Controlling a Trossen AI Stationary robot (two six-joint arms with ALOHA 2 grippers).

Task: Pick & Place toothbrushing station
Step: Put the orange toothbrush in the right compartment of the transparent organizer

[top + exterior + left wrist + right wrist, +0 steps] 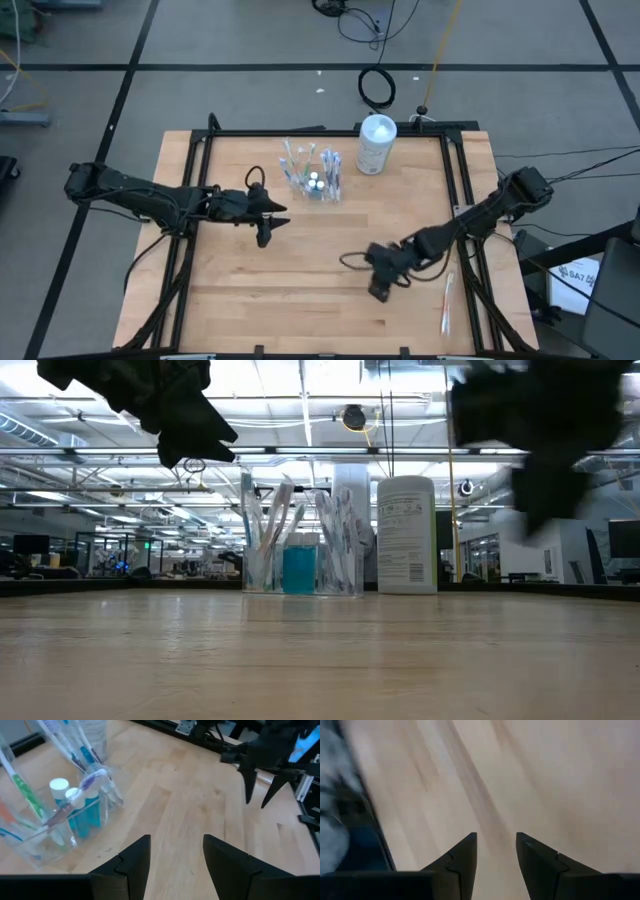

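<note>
The toothbrushing station [314, 176] stood near the table's [300, 300] far edge, beside a white container [376, 144]. The left claw [268, 222] hung just short of it, parted and empty, holding still. The right claw [381, 283], also parted and empty, hovered toward the near edge by a stray toothbrush [447, 300].

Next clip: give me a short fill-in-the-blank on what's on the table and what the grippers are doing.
1. Both the left gripper and the right gripper hold ____.
2. The white container stands ____.
3. One toothbrush lies flat near the ____ arm.
4. The toothpaste tubes have ____ caps.

Missing: nothing; upright; right; white
</note>
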